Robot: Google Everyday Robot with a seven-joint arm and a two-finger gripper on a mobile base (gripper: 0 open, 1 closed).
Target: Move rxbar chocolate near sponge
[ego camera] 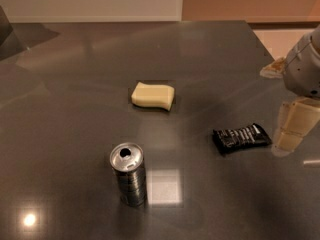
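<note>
Grey and glossy, the table (75, 114) fills nearly all of my view, with a pale wall (90, 1) beyond its far edge. My gripper (295, 129) is at the right edge of the view, over the table's right side. It is cream-coloured and partly cut off by the frame, and the rounded grey-white end of my arm (306, 66) sits above it. The gripper is open. It has hold of nothing that I can see.

The bar (242, 138) lies flat on the table just left of the gripper, its black wrapper showing white lettering. Its long side runs left to right, slightly tilted, with the right end a little farther back. That end looks very near the gripper; I cannot tell if they touch.

The sponge (153, 95) lies flat near the middle of the table, pale yellow. It is farther back than the bar and to its left, well apart from it, with bare tabletop between them.

A silver can (129, 174) stands upright toward the front, left of the bar and nearer than the sponge, apart from both. Its top is opened. A bright patch of light (165, 186) shines on the table just right of the can.
</note>
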